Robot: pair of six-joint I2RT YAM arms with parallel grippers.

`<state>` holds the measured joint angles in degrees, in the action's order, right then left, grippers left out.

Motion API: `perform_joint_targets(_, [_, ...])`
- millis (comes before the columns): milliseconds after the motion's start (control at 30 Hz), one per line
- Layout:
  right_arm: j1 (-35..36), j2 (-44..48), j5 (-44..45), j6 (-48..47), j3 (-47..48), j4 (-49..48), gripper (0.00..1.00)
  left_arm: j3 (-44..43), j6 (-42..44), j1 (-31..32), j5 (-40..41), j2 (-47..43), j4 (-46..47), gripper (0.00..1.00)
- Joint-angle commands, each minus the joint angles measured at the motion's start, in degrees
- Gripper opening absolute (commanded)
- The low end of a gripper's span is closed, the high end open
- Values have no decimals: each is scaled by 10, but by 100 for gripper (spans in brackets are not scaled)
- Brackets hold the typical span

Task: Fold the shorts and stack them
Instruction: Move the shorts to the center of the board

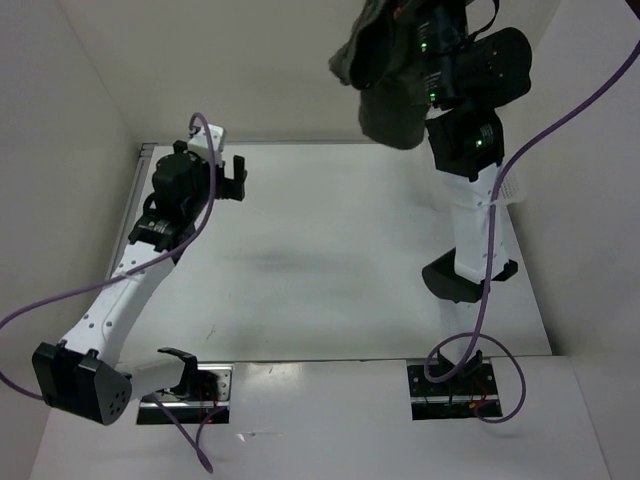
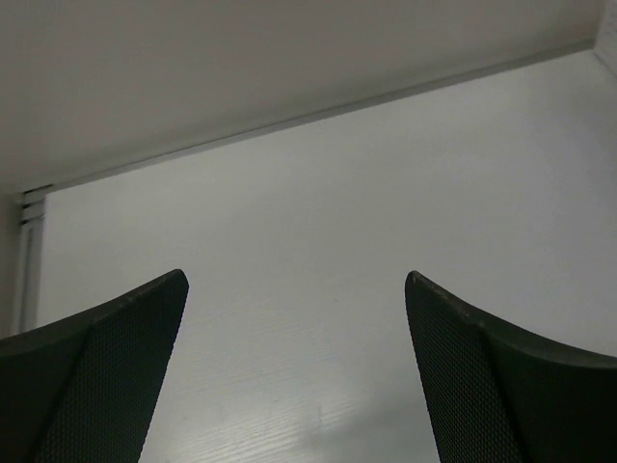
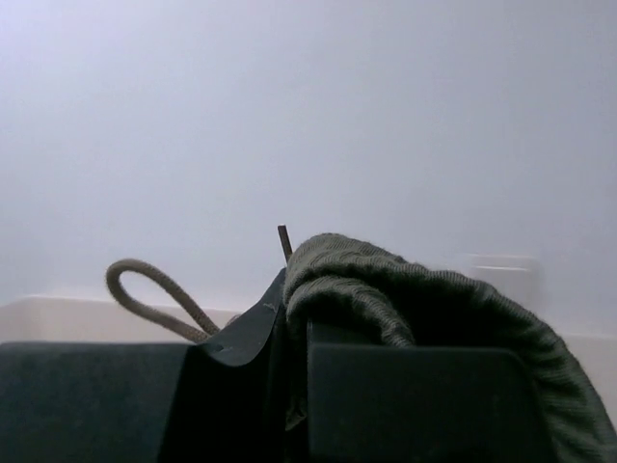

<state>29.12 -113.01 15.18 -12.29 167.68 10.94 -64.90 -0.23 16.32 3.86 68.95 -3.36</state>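
Observation:
The dark olive-green shorts (image 1: 385,75) hang bunched from my right gripper (image 1: 400,25), which is raised high at the top right of the top view. In the right wrist view the gripper (image 3: 299,318) is shut on the shorts' ribbed waistband (image 3: 405,289), with a drawstring loop (image 3: 154,294) hanging out to the left. My left gripper (image 1: 235,178) is open and empty over the table's far left part; in the left wrist view its two fingers (image 2: 106,367) stand wide apart above bare table.
The white table (image 1: 330,260) is walled at the back and on the left. The right arm's upright link (image 1: 470,230) stands over the table's right side. Purple cables (image 1: 560,110) loop from both arms.

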Motion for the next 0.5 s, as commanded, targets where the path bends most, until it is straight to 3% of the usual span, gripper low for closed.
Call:
perform_joint_targets(0, [57,-95,-55,45,121,132,0,22,2,-51,17,-48,15,100])
perform_joint_targets(67, [71,-107,-71,92,101,161,1,39,2,-89,6,-78,10,100])
perform_joint_targets(200, [71,-151,-102,175,115,234,12,72,2,-141,-12,-129,-2,100])
perform_joint_targets(333, [58,-186,-113,227,121,329,86,110,2,-182,-27,-166,-2,100])
perform_joint_targets(367, [58,-186,-101,227,121,361,99,110,2,-189,-38,-166,-2,100])
perform_joint_targets(467, [97,-180,-42,212,95,380,99,118,2,-214,-84,-146,-13,100])
